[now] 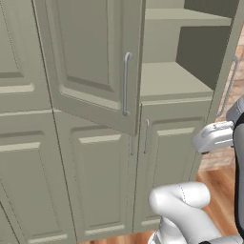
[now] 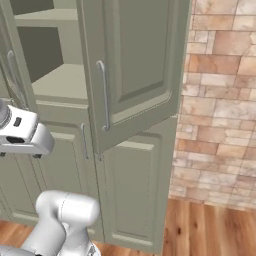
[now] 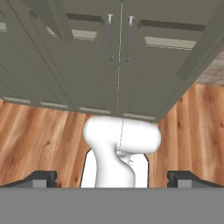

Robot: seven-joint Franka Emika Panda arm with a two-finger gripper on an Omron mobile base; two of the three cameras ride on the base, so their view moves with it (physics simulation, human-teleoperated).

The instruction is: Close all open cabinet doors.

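Both upper cabinet doors swung open; gripper spread, empty; lower doors closed.

From the left base view you look forward and slightly down, close to the cabinet front, with the left upper door swung open toward you. The right base view faces the same cabinet from the other side, close to the right upper door and brick wall. Both share the open shelf and the lower doors, which the hand view sees looking down toward the wood floor.
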